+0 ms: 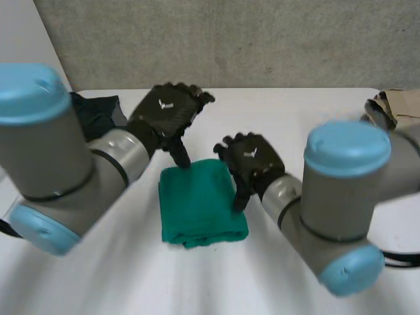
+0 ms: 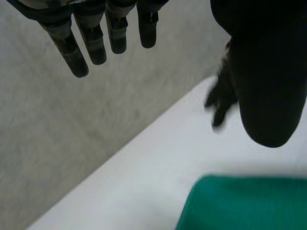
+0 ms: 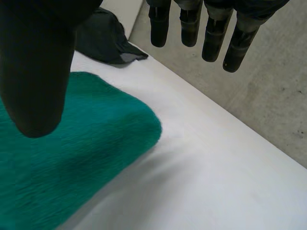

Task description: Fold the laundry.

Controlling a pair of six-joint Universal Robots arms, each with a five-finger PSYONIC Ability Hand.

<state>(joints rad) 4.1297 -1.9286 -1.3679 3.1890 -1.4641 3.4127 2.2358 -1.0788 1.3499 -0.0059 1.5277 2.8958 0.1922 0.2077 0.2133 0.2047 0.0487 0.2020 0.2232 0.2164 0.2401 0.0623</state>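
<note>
1. The left hand (image 1: pixel 167 113) is open and holds nothing. Its fingers (image 2: pixel 93 43) are straight, and its thumb points down at the far left corner of the folded green cloth (image 1: pixel 200 203).
2. The right hand (image 1: pixel 254 157) is open and empty too. Its thumb seems to touch the cloth's right edge.
3. The cloth lies between the hands on the white table (image 1: pixel 295 111), with its long axis running away from the robot.
4. The white mark on each hand is unreadable.
</note>
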